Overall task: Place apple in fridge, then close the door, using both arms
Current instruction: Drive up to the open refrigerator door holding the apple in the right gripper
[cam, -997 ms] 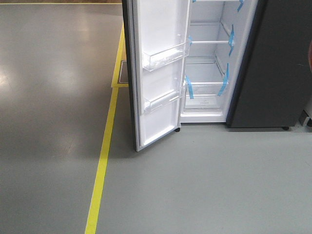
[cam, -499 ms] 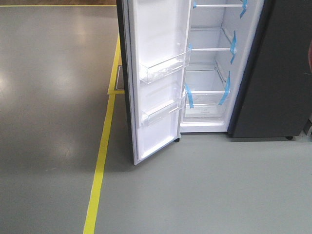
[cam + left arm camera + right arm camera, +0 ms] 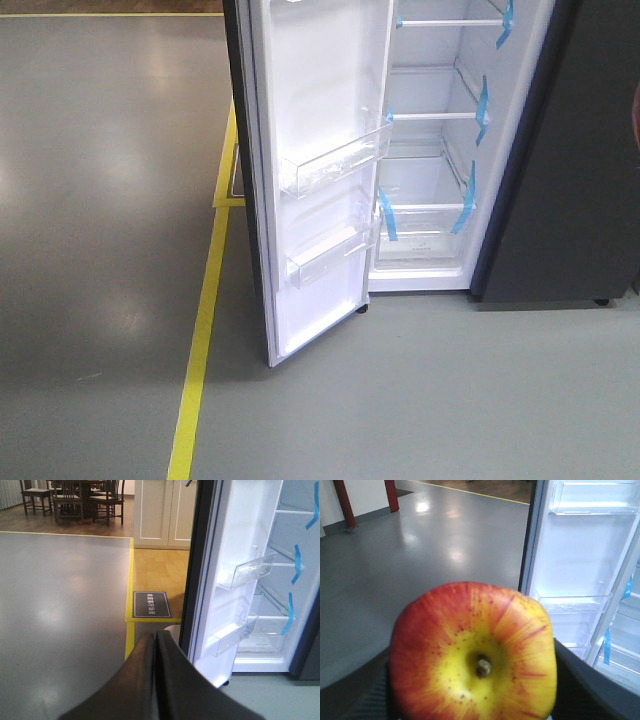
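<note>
Our right gripper [image 3: 472, 690] is clamped on the apple [image 3: 475, 655], with its dark fingers [image 3: 590, 685] pressing both sides. The fruit fills the wrist view, stem dimple toward the camera, out in front of the fridge and not inside it. Our left gripper [image 3: 155, 642] has its fingers pressed together on nothing. A yellow line [image 3: 200, 340] crosses the grey floor. Beyond it the door [image 3: 320, 90] stands wide open, showing clear bins [image 3: 335, 165]. Farther back, the fridge [image 3: 570, 180] shows white shelves [image 3: 430, 115] edged with blue tape [image 3: 483, 100].
</note>
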`<state>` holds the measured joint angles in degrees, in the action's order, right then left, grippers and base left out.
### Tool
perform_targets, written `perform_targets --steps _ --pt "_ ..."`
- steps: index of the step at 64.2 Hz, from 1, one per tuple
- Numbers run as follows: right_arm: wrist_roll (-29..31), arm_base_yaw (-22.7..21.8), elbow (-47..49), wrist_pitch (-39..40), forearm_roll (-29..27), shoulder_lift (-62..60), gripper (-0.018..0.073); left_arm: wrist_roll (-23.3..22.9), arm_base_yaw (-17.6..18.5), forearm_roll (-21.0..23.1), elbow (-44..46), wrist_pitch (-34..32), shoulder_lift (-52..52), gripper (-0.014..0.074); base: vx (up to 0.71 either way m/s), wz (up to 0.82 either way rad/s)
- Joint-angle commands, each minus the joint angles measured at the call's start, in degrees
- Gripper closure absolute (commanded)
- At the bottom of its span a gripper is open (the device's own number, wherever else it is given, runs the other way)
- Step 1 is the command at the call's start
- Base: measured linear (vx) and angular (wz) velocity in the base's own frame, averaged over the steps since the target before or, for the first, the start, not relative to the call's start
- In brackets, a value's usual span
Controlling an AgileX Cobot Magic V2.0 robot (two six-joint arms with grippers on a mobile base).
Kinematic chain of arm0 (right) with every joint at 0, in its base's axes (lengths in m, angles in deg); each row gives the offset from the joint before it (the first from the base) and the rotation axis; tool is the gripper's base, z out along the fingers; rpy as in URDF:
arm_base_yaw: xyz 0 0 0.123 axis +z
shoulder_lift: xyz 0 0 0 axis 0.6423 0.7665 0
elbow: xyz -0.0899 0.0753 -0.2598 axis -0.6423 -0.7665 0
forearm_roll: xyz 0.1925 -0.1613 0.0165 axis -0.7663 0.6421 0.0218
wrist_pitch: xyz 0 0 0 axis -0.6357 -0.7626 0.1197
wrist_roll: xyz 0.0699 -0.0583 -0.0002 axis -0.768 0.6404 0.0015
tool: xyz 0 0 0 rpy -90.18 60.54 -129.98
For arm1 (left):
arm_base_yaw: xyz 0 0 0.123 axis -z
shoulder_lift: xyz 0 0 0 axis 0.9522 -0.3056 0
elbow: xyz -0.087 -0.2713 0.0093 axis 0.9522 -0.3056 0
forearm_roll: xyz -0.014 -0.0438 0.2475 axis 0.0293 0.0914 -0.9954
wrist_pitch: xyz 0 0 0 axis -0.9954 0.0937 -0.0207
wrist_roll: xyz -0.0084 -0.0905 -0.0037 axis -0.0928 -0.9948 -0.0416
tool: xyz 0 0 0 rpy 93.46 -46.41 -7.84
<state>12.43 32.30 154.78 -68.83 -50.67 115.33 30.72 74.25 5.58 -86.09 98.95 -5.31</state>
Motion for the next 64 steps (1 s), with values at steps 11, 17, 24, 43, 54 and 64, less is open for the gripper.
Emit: perform_targets --steps 11,17,24,43,54,64 --pt "0.6 -0.2 1.1 4.3 -2.6 0.1 0.0563 -0.3 -0.3 0.0 -1.2 -3.9 0.9 0.0603 0.21 0.03" --pt "0.6 -0.2 1.1 4.3 -2.6 0.1 0.0563 -0.3 -0.3 0.0 -1.2 -3.9 0.9 0.0603 0.21 0.04" --pt "0.6 -0.2 1.1 4.3 -2.6 0.1 0.0563 -0.3 -0.3 0.0 -1.2 -3.9 0.9 0.0603 0.21 0.03" --pt "0.6 -0.2 1.1 4.3 -2.6 0.1 0.0563 -0.3 -0.3 0.0 -1.2 -3.9 0.9 0.0603 0.21 0.01" --pt "0.6 -0.2 1.1 4.3 -2.6 0.1 0.0563 -0.3 -0.3 0.0 -1.2 -3.9 0.9 0.0603 0.20 0.01" --pt "0.6 -0.2 1.1 4.3 -2.6 0.1 0.0563 -0.3 -0.3 0.0 -1.2 -3.9 0.9 0.0603 0.19 0.01"
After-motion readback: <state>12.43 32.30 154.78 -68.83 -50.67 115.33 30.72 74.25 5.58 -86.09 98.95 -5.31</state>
